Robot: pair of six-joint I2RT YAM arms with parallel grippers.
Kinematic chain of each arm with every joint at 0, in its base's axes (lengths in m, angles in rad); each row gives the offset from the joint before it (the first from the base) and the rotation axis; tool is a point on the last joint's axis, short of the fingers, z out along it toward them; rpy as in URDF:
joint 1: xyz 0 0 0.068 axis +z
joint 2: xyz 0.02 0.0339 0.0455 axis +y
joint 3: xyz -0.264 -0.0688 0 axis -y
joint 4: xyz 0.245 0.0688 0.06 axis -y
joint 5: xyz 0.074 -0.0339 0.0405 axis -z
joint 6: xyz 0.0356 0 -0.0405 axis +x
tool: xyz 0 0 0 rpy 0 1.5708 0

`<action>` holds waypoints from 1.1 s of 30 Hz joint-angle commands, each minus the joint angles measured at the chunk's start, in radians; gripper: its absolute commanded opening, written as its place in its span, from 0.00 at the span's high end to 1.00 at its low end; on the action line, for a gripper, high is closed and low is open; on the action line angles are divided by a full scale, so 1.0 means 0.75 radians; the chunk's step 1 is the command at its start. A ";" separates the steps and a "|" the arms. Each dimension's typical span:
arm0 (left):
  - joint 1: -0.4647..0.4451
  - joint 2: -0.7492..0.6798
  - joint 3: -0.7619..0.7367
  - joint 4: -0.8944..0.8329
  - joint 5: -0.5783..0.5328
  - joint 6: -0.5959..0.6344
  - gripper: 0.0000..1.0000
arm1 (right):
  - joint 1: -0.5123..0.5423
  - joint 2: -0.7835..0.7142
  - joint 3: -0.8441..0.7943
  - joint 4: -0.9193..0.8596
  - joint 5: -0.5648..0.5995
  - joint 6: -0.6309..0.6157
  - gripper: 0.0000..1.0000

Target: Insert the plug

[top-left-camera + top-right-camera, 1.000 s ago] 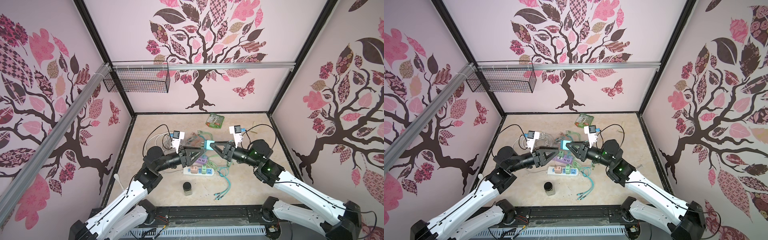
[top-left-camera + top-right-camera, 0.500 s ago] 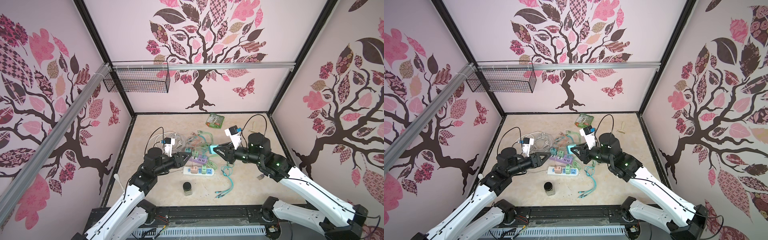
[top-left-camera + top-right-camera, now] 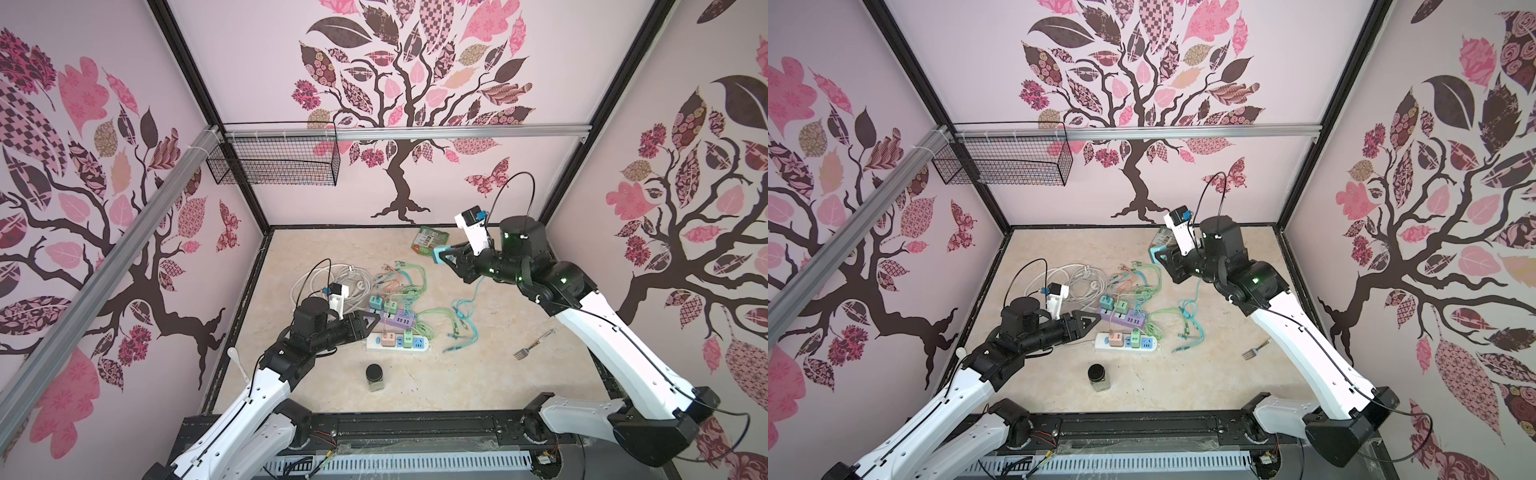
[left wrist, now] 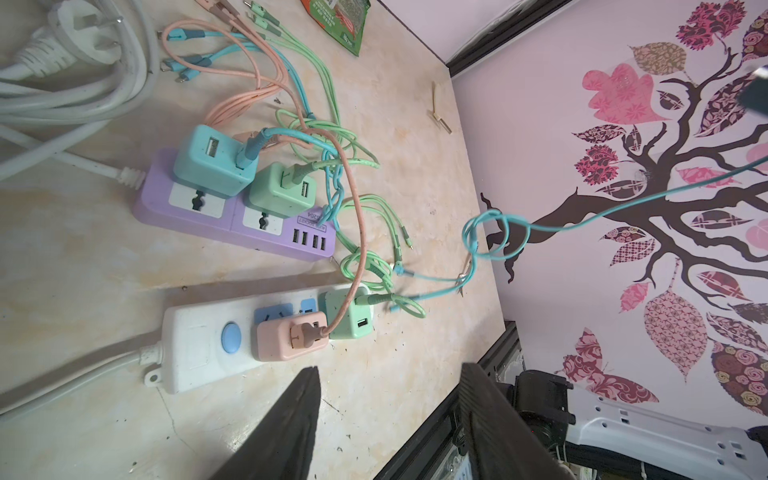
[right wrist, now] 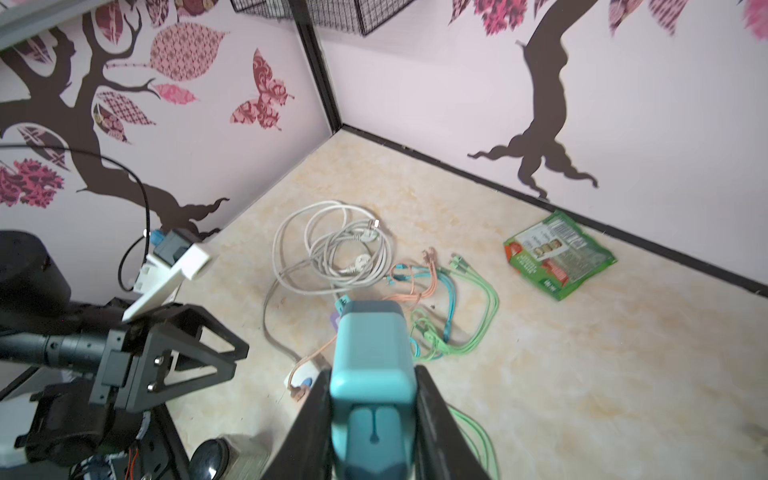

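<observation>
Teal plug (image 5: 374,353) is up in the air over the back right part of the tabletop (image 3: 498,374). It is pinched at its sides by the right gripper (image 5: 372,415), jaws clamped tight on it. In both top views it hangs just in front of the green packet (image 3: 431,240), which lies by the back edge. A teal cable (image 3: 478,286) drops from under that gripper to the tabletop, beside the cable tangle (image 3: 399,278).

White power strip (image 3: 397,343) lies mid-tabletop toward the front edge, well apart from the plug. Pink adapter (image 4: 291,336) and green adapter (image 4: 349,316) are plugged in it, with blue sockets showing beside them. Purple power strip (image 4: 199,208) lies just behind it, carrying two more adapters (image 4: 216,162), with bare sockets next to them. Pink and green cables loop across both strips.

Left gripper (image 3: 374,318) hovers low at the left end of the purple strip, jaws about half apart, nothing between them.

Around:
- white cord coil (image 3: 328,282) toward the back left
- jar (image 3: 375,377) in front of the white strip
- fork (image 3: 534,345) toward the right edge
- white spoon (image 3: 234,354) by the left edge
</observation>
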 commanded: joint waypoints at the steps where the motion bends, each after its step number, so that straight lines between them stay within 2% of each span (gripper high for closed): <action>1: 0.006 -0.035 -0.022 -0.039 -0.020 0.031 0.42 | -0.013 0.091 0.184 -0.089 0.085 -0.154 0.82; 4: 0.007 -0.062 -0.035 -0.051 -0.025 0.024 0.42 | -0.021 0.172 0.262 -0.100 0.145 -0.223 0.82; 8: 0.007 -0.090 -0.061 -0.061 -0.033 0.011 0.42 | -0.026 0.247 0.235 -0.078 0.126 -0.241 0.82; 18: 0.009 -0.109 -0.128 -0.126 -0.102 -0.014 0.42 | -0.025 0.145 -0.226 0.092 -0.091 -0.126 0.84; 28: 0.009 -0.017 -0.204 -0.046 -0.133 -0.014 0.44 | -0.022 -0.014 -0.554 0.165 -0.287 0.010 0.84; 33: 0.009 0.022 -0.231 -0.004 -0.152 -0.012 0.45 | -0.016 -0.093 -0.695 0.202 -0.330 0.048 0.84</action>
